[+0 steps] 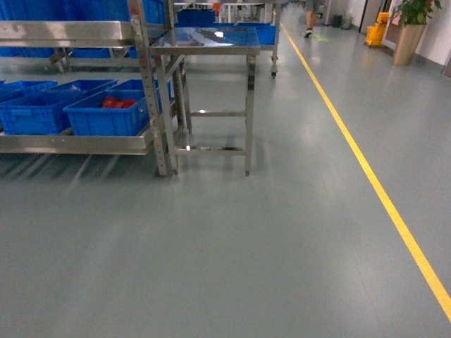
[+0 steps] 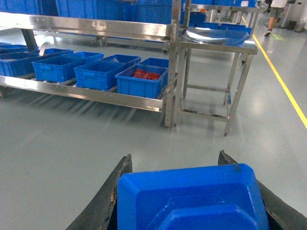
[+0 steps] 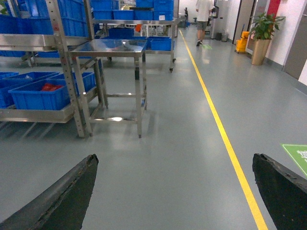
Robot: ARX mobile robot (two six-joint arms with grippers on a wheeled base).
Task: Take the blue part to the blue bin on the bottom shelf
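While clamped in the left gripper point(image 2: 192, 201), sits the moulded blue plastic part point(image 2: 192, 201) — well short of the open blue plastic bins point(image 2: 98, 74) at eleven o'clock on the low stainless-steel bottom shelf point(image 2: 86, 93). Right gripper point(image 3: 175, 191) — spread wide, empty, farther off.

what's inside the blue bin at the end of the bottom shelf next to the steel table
Red parts lie inside that bin. Its walls hide how many there are and anything under them.

The bottom shelf point(image 1: 77, 143) carries blue bins point(image 1: 35, 113) side by side; one bin point(image 1: 109, 116) holds red parts point(image 1: 118, 103); the steel desk point(image 1: 204, 39) stands beside it on the grey floor point(image 1: 225, 246).
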